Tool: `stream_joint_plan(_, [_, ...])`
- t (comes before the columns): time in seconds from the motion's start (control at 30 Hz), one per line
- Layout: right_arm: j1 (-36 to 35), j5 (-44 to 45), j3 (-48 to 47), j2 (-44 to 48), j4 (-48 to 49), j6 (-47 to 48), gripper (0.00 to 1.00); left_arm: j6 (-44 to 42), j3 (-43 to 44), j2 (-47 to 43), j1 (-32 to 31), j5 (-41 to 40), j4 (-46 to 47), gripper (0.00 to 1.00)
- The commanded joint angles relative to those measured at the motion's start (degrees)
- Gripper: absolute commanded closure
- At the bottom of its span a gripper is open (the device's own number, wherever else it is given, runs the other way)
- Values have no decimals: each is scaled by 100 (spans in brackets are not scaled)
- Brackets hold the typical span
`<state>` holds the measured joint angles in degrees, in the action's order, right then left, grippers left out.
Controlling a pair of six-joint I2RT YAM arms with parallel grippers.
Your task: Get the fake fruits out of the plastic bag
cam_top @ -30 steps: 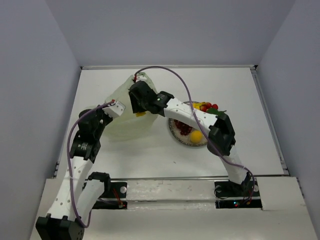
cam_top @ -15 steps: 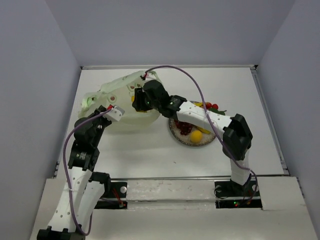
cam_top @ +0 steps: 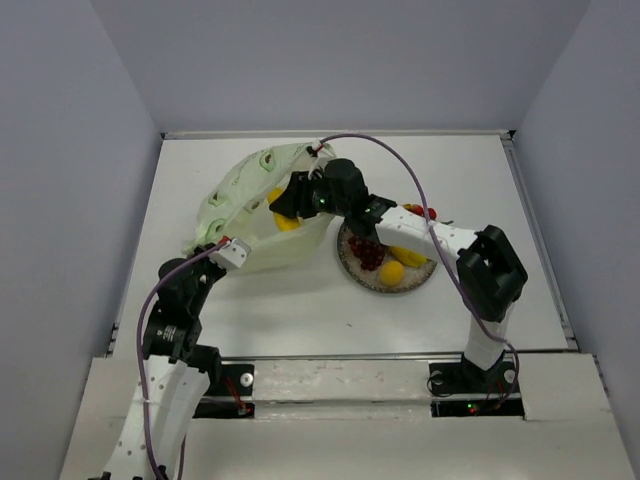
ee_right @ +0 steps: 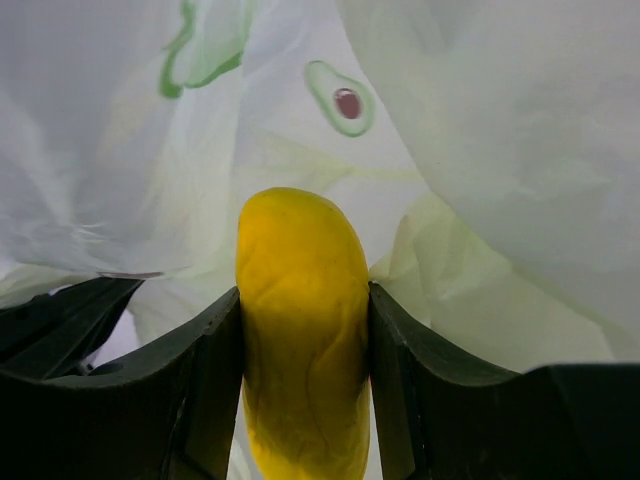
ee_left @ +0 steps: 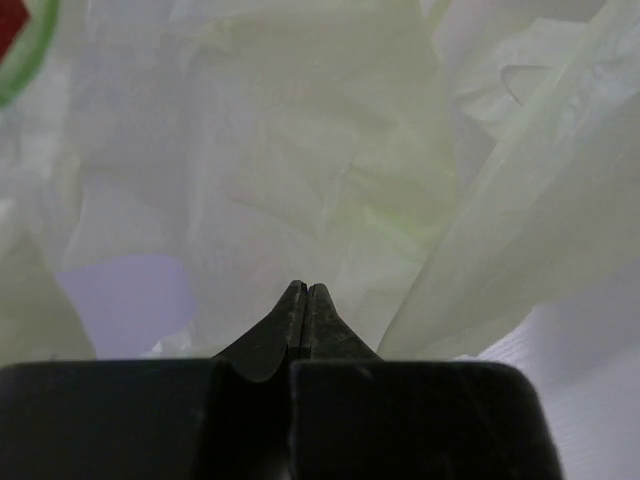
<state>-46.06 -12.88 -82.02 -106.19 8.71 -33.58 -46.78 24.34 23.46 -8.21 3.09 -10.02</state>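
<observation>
Two wrist views settle what the top view hides. Left gripper (ee_left: 304, 296): tips pressed together, pinching the plastic bag (ee_left: 300, 150) at its 8 o'clock edge. Right gripper (ee_right: 303, 300): clamped on a yellow banana (ee_right: 300, 360) inside the bag. At the bag's 3 o'clock, the plate (cam_top: 356, 279) holds a grape bunch (cam_top: 368, 255), a round orange fruit (cam_top: 392, 272) and a second banana (cam_top: 408, 256). A berry bunch (cam_top: 420, 212) sits at its 12 o'clock rim.

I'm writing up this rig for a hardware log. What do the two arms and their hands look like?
The left arm and right arm have white tubular links joined by bulky black joints. A thin purple cable loops along each. The left hand and right hand are matte black, with wedge-shaped fingers tapering to their tips.
</observation>
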Motion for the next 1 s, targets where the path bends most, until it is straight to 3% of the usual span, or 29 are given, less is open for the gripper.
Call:
stream_joint_plan(0.0, [45, -1364, -51, 257, 992, -210, 97, 222, 1, 0, 3, 42, -17, 100])
stream_joint_plan(0.13, [45, -1980, -314, 275, 862, -114, 93, 371, 150, 176, -5, 25, 35, 100])
stream_joint_plan(0.23, [45, -1815, -639, 239, 159, 211, 93, 530, 343, 360, -5, 25, 149, 100])
stream_joint_plan(0.3, [45, -1508, -693, 239, -307, 334, 93, 600, 580, 536, -5, 86, 141, 100])
stream_joint_plan(0.43, [-594, 166, -1201, 46, -1677, 1402, 93, 915, 1063, 765, -5, 472, 70, 92])
stream_joint_plan(0.7, [-1001, 936, -1185, -121, -2329, 2066, 92, 1627, 1916, 1160, -5, 684, 97, 99])
stream_joint_plan(0.77, [-1001, 1077, -1132, -121, -2418, 2171, 92, 1708, 2057, 1239, -5, 728, 62, 84])
stream_joint_plan(0.8, [-1001, 1069, -1097, -95, -2444, 2198, 92, 1716, 2153, 1301, 3, 763, 53, 60])
stream_joint_plan(0.87, [-1001, 964, -1044, -60, -2479, 2242, 92, 1594, 2224, 1380, -5, 921, 18, 33])
stream_joint_plan(0.97, [-1001, 937, -1036, -33, -2479, 2242, 93, 1402, 2268, 1459, -5, 1044, -43, 15])
